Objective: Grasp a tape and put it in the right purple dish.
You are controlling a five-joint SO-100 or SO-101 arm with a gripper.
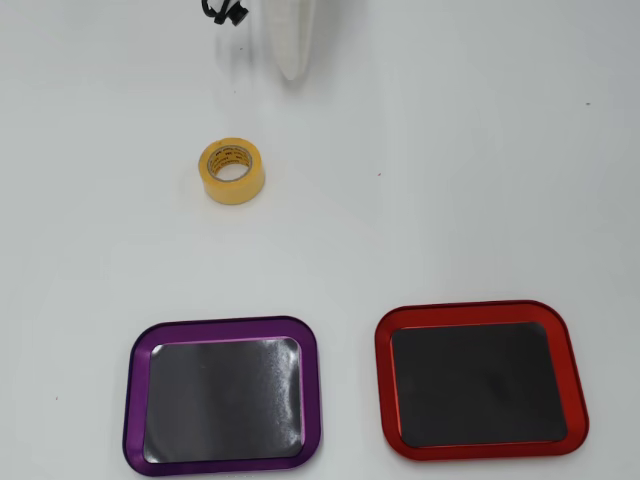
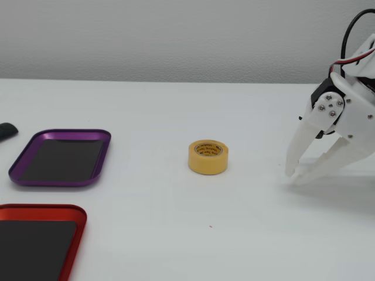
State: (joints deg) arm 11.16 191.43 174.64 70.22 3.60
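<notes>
1. The tape is a small yellow roll with a tan core bearing dark print. It lies flat on the white table, hole up, touching nothing.
2. In the overhead view it sits left of centre and far from the trays; in the fixed view it is mid-table, between the purple dish on the left and the gripper on the right.
3. The purple dish is a shallow rounded rectangle with a shiny purple rim and a flat dark inside, empty.
4. The red tray has the same shape, with a glossy red rim and dark floor, also empty. The two lie side by side with a bare gap between them.
5. The gripper is white plastic with long tapering fingers. In the fixed view it points down and left, tips just above or on the table, and they look almost together, holding nothing.
6. The overhead view shows only a blurred white finger at the top edge, beyond the tape.
7. Bare table lies all round the tape, and between it and the dish.
8. A dark thing pokes in at the fixed view's left edge, too cut off to identify.
</notes>
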